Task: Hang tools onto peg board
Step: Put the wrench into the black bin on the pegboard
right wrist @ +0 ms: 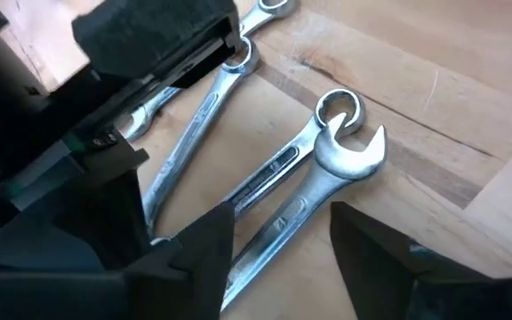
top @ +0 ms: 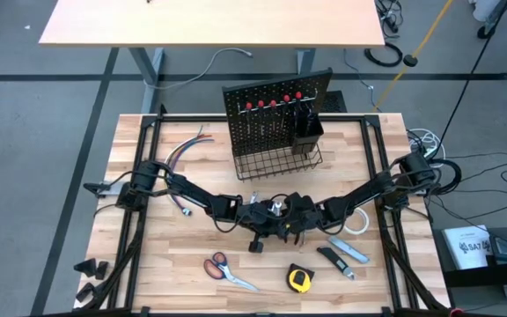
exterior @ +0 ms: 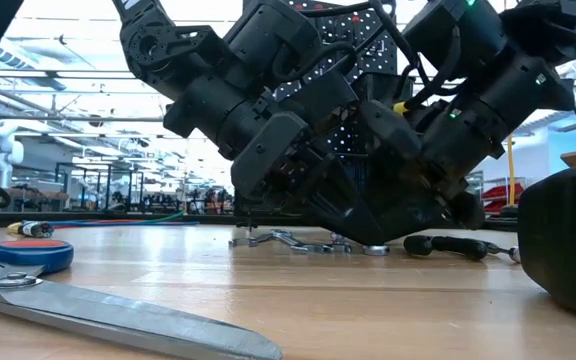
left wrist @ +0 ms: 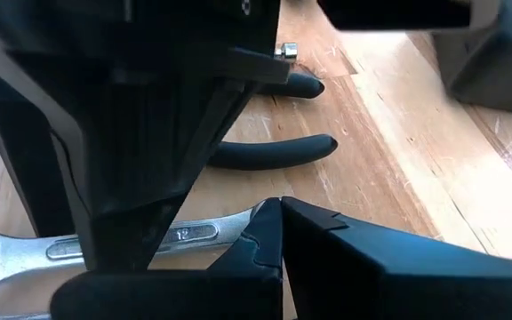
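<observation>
Right claw (right wrist: 278, 244) straddles a wrench (right wrist: 314, 191), fingers parted; left claw (left wrist: 280, 233) closed.

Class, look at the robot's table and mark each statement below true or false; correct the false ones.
1. The peg board stands upright at the far side of the table. True.
2. The scissors hang from a hook on the board. False: they lie flat on the table near its front edge.
3. Both grippers are low over the middle of the table, close together. True: the left gripper and right gripper nearly meet there.
4. The right gripper's fingers are pressed shut. False: they stand apart, with a silver wrench lying below the gap.
5. The tape measure sits in the wire basket. False: it rests on the table beside the scissors.
</observation>
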